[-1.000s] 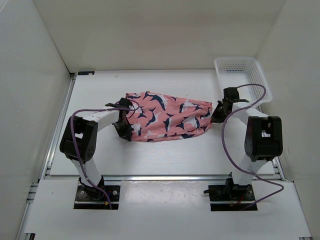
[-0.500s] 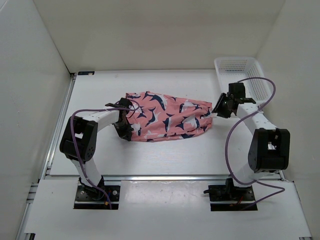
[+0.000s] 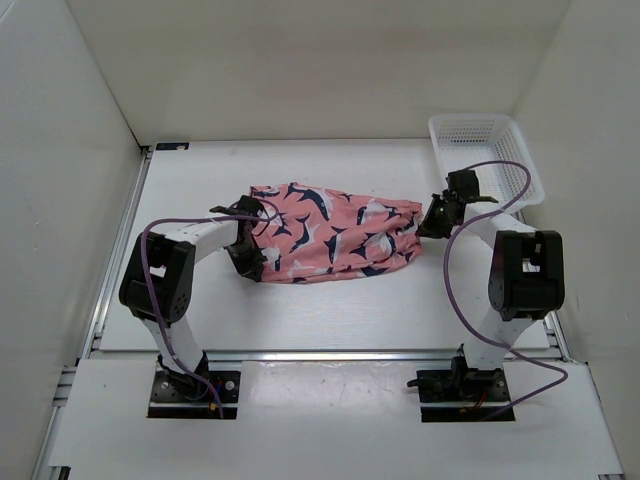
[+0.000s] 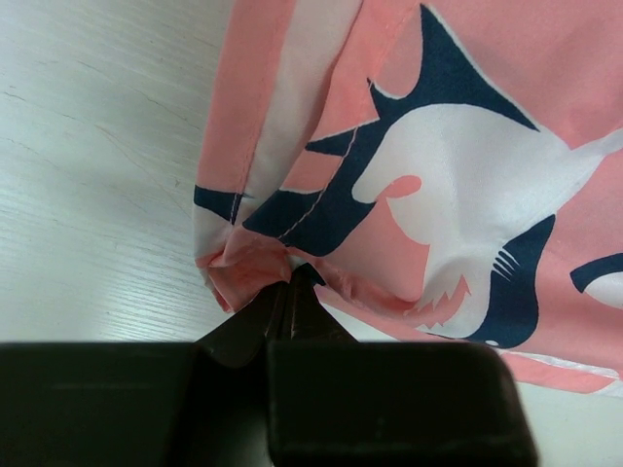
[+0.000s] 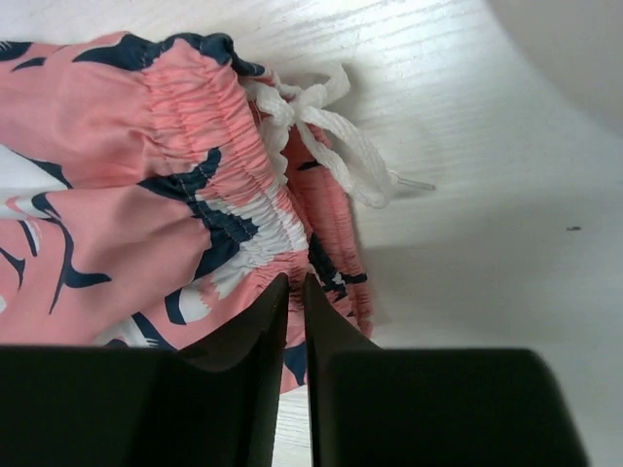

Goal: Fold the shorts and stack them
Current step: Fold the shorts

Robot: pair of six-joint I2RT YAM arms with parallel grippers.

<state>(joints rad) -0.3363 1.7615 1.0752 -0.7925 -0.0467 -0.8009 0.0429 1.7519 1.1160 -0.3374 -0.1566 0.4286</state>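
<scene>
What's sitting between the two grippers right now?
The shorts, stretched from the left gripper to the right gripper; the top view shows it.

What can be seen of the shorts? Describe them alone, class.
The shorts are soft coral-pink fabric printed with navy-and-white shark-like shapes. They lie flattened on the white table, with the gathered waistband and white drawstring at the right end. The left gripper pinches the opposite edge; the right gripper is poised at the waistband.

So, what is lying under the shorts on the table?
Only the white table shows around the edges of the shorts. Whatever may be beneath the fabric is covered, so I cannot tell.
</scene>
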